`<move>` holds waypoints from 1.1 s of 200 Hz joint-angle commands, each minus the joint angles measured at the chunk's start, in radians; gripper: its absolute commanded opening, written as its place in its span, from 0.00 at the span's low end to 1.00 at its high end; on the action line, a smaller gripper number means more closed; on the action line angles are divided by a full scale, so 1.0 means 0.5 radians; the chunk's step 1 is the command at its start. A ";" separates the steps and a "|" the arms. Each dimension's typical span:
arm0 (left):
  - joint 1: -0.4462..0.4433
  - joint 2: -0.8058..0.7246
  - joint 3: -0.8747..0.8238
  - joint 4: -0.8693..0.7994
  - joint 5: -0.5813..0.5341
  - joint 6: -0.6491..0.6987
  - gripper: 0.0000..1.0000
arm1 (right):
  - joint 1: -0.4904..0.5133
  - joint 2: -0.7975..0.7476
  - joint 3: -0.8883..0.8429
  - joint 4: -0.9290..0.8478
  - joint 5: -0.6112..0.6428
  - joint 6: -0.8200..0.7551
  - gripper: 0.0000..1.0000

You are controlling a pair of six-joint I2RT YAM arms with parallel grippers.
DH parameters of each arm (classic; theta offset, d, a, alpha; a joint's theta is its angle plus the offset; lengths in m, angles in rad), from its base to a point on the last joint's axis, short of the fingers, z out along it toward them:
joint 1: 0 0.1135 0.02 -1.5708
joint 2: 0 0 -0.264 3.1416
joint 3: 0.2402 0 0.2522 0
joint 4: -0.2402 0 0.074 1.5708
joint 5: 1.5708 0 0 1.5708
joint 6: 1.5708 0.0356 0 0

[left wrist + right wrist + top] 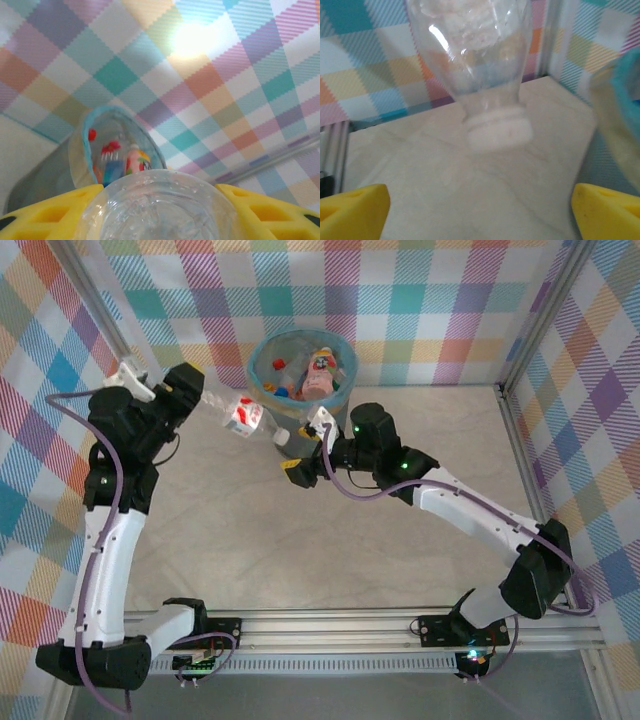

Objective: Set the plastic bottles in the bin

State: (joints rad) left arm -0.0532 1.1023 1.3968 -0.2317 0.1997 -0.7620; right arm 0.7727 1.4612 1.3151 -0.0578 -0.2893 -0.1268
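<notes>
Left hand [197,392] grips the bottle [243,416] by its base, right hand [480,205] gapes empty: carry it well over the bin [262,352] before releasing.

Walls [420,300]: pastel checked cloth, silver frame posts [546,315].
Desk [300,550]: pale marbled beige, aluminium rail [330,625] at near edge.
Light: bright glare [192,40] on wall ahead of left gripper [160,210].

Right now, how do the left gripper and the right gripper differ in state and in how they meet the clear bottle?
The left gripper is closed on the base of the clear bottle; the right gripper stands wide open, touching nothing. The left gripper carries the bottle in the air; the right gripper faces its white cap with a gap. Both have yellow fingers.
</notes>
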 commanded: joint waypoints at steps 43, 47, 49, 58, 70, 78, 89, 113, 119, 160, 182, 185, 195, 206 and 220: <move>-0.059 0.668 0.649 0.489 -0.331 0.394 0.50 | -0.034 -0.251 0.105 -0.120 0.575 -0.240 0.99; -0.084 0.719 0.690 0.514 -0.362 0.448 0.51 | -0.039 -0.256 0.105 -0.126 0.580 -0.248 0.99; -0.096 0.744 0.713 0.524 -0.373 0.476 0.51 | -0.040 -0.258 0.108 -0.132 0.581 -0.253 0.99; -0.149 0.867 0.831 0.556 -0.414 0.619 0.52 | -0.051 -0.263 0.117 -0.152 0.592 -0.267 0.99; -0.230 1.042 0.991 0.593 -0.454 0.825 0.53 | -0.060 -0.266 0.129 -0.176 0.588 -0.283 0.99; -0.277 1.149 1.126 0.583 -0.486 0.938 0.53 | -0.066 -0.269 0.137 -0.195 0.585 -0.294 0.98; -0.333 1.313 1.289 0.592 -0.483 1.079 0.56 | -0.070 -0.272 0.145 -0.209 0.580 -0.310 0.98; -0.461 1.584 1.548 0.642 -0.554 1.446 0.58 | -0.073 -0.286 0.141 -0.233 0.576 -0.331 0.98; -0.493 1.637 1.592 0.658 -0.611 1.552 0.58 | -0.076 -0.293 0.137 -0.232 0.570 -0.337 0.98; -0.526 1.896 1.754 0.811 -0.652 1.725 0.59 | -0.077 -0.333 0.099 -0.276 0.558 -0.338 0.97; -0.525 1.980 1.790 0.816 -0.634 1.717 0.61 | -0.076 -0.348 0.079 -0.297 0.557 -0.331 0.97; -0.526 1.986 1.790 0.811 -0.640 1.709 0.62 | -0.076 -0.348 0.076 -0.298 0.562 -0.332 0.97; -0.526 1.994 1.783 0.774 -0.644 1.675 0.65 | -0.076 -0.349 0.073 -0.303 0.563 -0.332 0.97; -0.526 1.977 1.743 0.749 -0.639 1.649 0.74 | -0.077 -0.348 0.072 -0.314 0.560 -0.332 0.97; -0.526 1.923 1.649 0.765 -0.650 1.608 0.84 | -0.076 -0.341 0.073 -0.315 0.550 -0.329 0.97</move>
State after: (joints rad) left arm -0.3218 2.0998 2.2513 0.1070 -0.1074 0.0559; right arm 0.7387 1.3113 1.3521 -0.2043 -0.0105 -0.2787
